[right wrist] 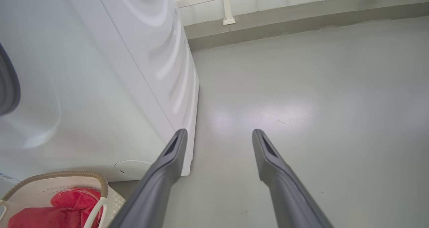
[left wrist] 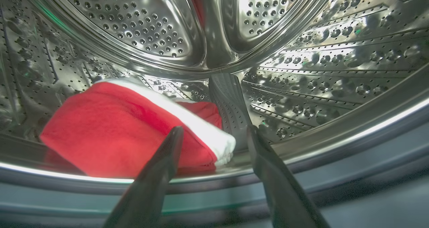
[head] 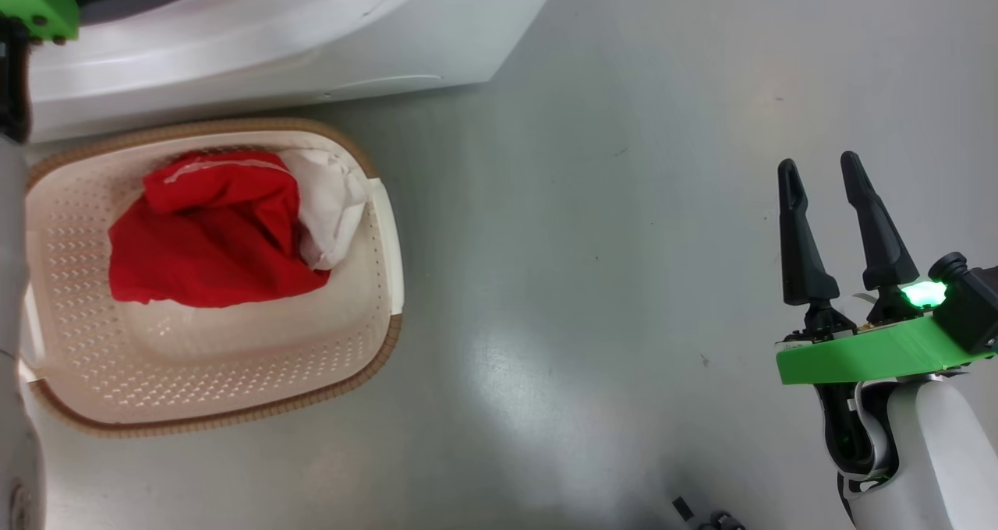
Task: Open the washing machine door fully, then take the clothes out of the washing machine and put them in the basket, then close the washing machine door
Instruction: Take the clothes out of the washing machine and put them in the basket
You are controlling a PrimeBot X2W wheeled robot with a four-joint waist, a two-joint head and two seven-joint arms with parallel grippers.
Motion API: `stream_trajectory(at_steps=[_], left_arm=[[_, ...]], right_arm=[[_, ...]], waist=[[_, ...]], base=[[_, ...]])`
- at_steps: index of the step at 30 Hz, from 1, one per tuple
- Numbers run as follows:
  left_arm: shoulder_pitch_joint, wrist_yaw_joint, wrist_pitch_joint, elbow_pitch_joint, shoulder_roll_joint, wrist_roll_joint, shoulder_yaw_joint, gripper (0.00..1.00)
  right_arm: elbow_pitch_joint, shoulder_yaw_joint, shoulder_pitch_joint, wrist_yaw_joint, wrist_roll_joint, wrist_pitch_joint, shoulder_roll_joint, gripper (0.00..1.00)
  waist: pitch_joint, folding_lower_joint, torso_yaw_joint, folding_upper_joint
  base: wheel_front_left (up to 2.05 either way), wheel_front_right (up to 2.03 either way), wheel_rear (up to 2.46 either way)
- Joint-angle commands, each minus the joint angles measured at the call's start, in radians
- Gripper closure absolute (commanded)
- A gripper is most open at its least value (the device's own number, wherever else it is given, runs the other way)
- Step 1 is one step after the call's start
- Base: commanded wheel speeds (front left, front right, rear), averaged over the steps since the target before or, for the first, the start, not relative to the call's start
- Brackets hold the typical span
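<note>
Wide-apart right gripper [right wrist: 218,132] over floor [right wrist: 301,104]; leftward washing machine [right wrist: 100,87], basket [right wrist: 60,175] of seemingly bunched red clothes [right wrist: 70,201].

Head view looks down on the basket [head: 78,280], shared with the right wrist view. Left wrist view faces closely into the washing machine [left wrist: 140,26].

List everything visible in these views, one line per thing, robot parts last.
washing machine: one, white, behind the basket
drum: one, perforated steel, inside the machine
red garment: one, red with a white band, lying at the drum's front
basket: one, cream with a brown rim, on the floor before the machine
red clothes: one bundle, red, in the basket
white cloth: one, white, in the basket beside the red bundle
floor: grey, glossy
left end effector: one, dark fingers, open, at the drum mouth facing the red garment
right end effector: one, dark fingers, open, above the floor
</note>
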Motion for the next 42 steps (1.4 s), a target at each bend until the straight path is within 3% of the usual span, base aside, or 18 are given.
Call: stream_trajectory(at_steps=[1,9,10,11,12,13,24,42], left_arm=[[-0.019,0.011,-0.002,-0.007,0.050,0.008,0.001,0.00],[-0.064,0.035,-0.003,0.041,0.074,0.016,-0.016,0.00],[-0.067,0.038,-0.003,0.045,0.076,0.016,-0.018,0.12],[-0.070,0.041,-0.003,0.048,0.078,0.016,-0.020,0.49],[-0.072,0.044,-0.003,0.051,0.080,0.017,-0.022,0.62],[-0.074,0.047,-0.003,0.054,0.081,0.016,-0.024,0.99],[-0.068,0.057,-0.004,0.055,0.070,0.000,-0.030,1.00],[0.211,0.039,-0.005,-0.331,-0.003,-0.044,0.084,1.00]], right_arm=[[-0.024,0.028,0.000,0.007,0.007,-0.006,0.000,0.00],[-0.023,0.043,-0.006,0.007,0.015,-0.006,0.000,0.00],[-0.024,0.044,-0.006,0.007,0.016,-0.006,0.000,0.00],[-0.024,0.044,-0.007,0.007,0.016,-0.006,0.000,0.00],[-0.024,0.044,-0.007,0.007,0.017,-0.006,0.000,0.00],[-0.024,0.044,-0.007,0.007,0.017,-0.006,0.000,0.00],[-0.026,0.033,-0.007,0.007,0.015,-0.006,0.000,0.00],[-0.027,-0.003,0.012,0.007,-0.036,-0.006,0.000,0.00]], waist=[[0.012,0.0000,-0.011,0.0000],[0.022,0.0000,-0.033,0.0000],[0.023,0.0000,-0.035,0.0000],[0.023,0.0000,-0.037,0.0000],[0.023,0.0000,-0.039,0.0000],[0.023,0.0000,-0.040,0.0000],[0.013,0.0000,-0.030,0.0000],[-0.079,0.0000,0.060,0.0000]], base=[[0.00,0.00,0.00],[0.00,0.00,0.00],[0.00,0.00,0.00],[0.00,0.00,0.00],[0.00,0.00,0.00],[0.00,0.00,0.00],[0.00,0.00,0.00],[0.00,0.00,0.00]])
